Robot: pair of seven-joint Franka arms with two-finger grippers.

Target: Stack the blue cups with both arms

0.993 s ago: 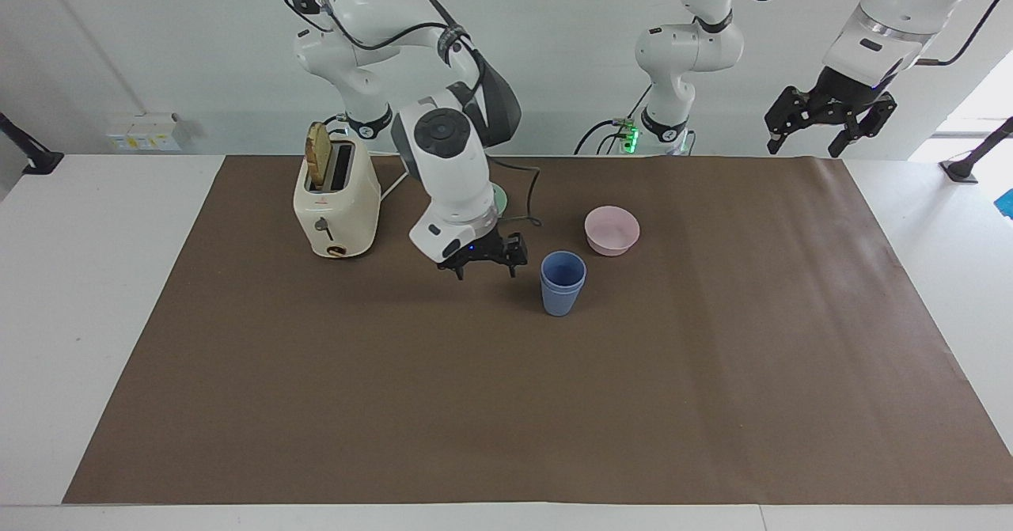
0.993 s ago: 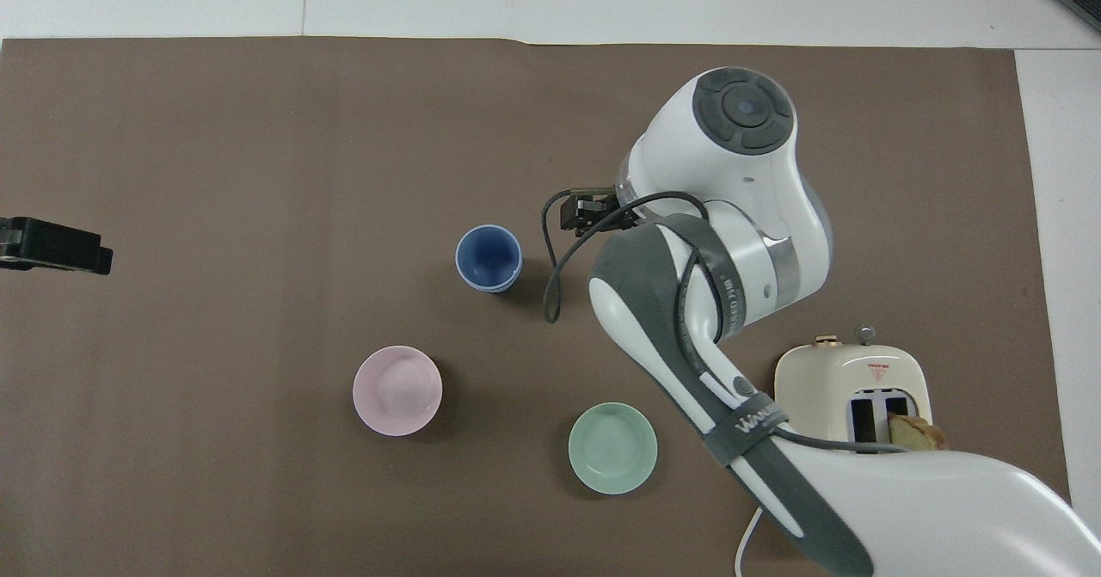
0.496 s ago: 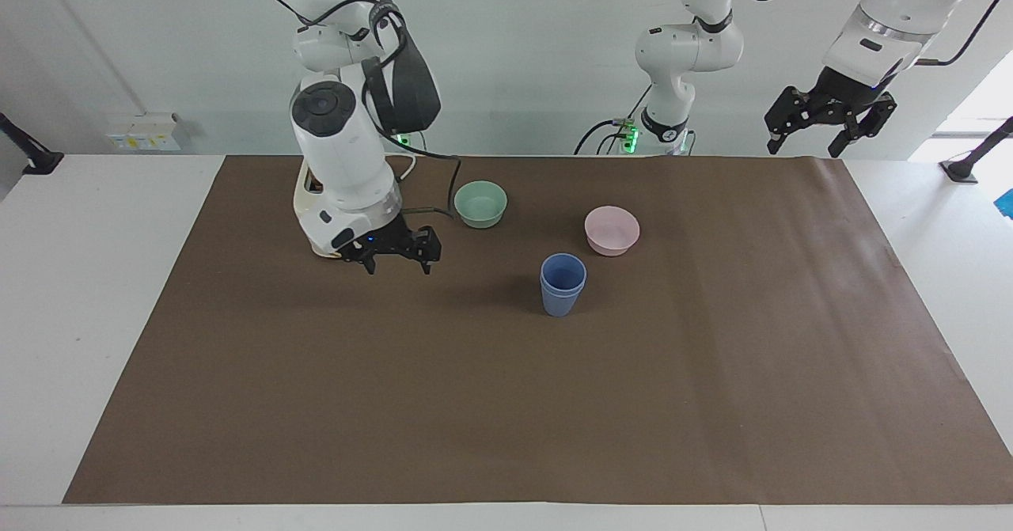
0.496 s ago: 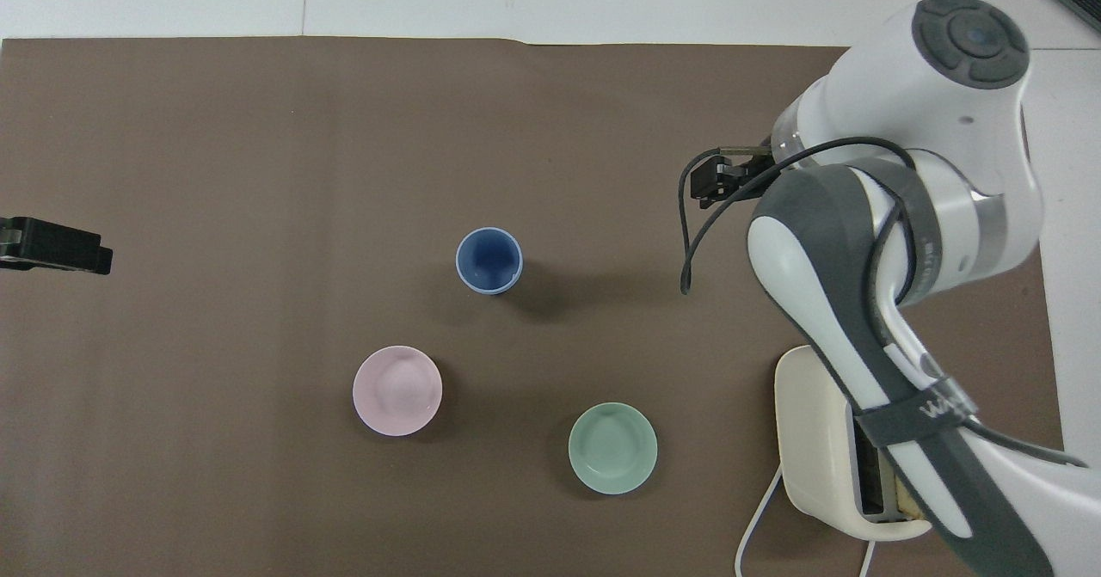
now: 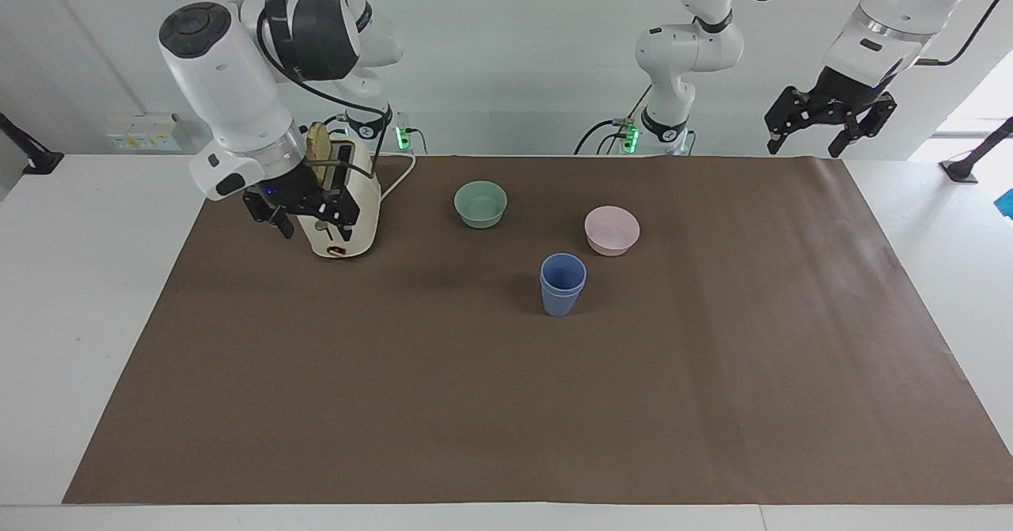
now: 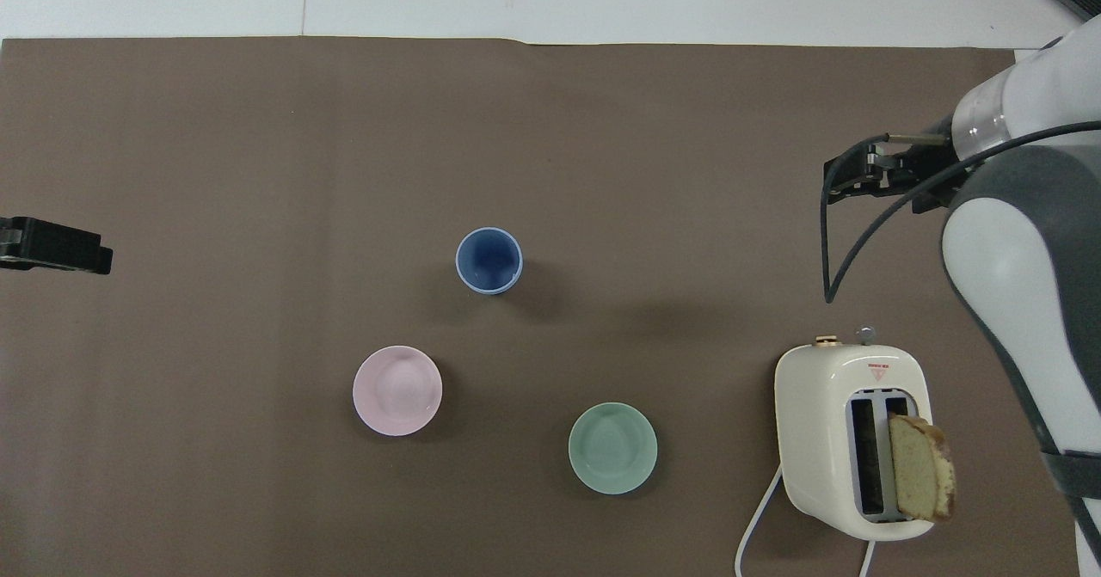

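Two white jointed arms (image 5: pixel 229 80) with grey joint covers, silver wrist rings, black cables and black grippers.

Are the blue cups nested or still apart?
Nested. The blue cups stand upright as one stack, two rims showing one just above the other, farther from the robots than the pink bowl.
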